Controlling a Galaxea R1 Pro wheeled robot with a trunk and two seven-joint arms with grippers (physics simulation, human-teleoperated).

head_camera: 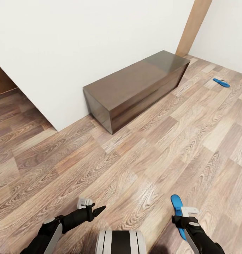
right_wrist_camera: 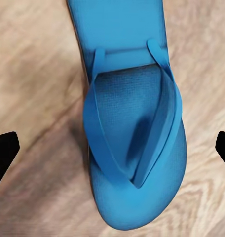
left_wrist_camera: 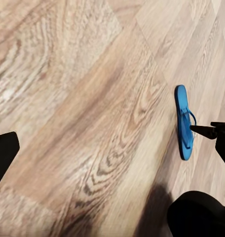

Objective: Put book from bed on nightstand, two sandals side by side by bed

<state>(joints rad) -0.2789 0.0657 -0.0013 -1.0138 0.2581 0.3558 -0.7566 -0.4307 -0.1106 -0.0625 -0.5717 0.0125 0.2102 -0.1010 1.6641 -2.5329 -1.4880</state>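
1. At the lower right of the head view, the right gripper (head_camera: 181, 216) sits at one blue sandal (head_camera: 178, 211). In the right wrist view its dark fingertips (right_wrist_camera: 4, 153) stand wide apart either side of the sole, so the jaws are released, grasping nothing.
2. The second sandal (head_camera: 221, 83) lies on the plank floor (head_camera: 142, 158) at the upper right, beyond the dark wooden bench (head_camera: 135, 86).
3. The left gripper (head_camera: 96, 211), lower left, is empty; its jaws are parted.
4. I'd centre the fingers across the sole's narrow width before closing, since so thin a sole could slip out.
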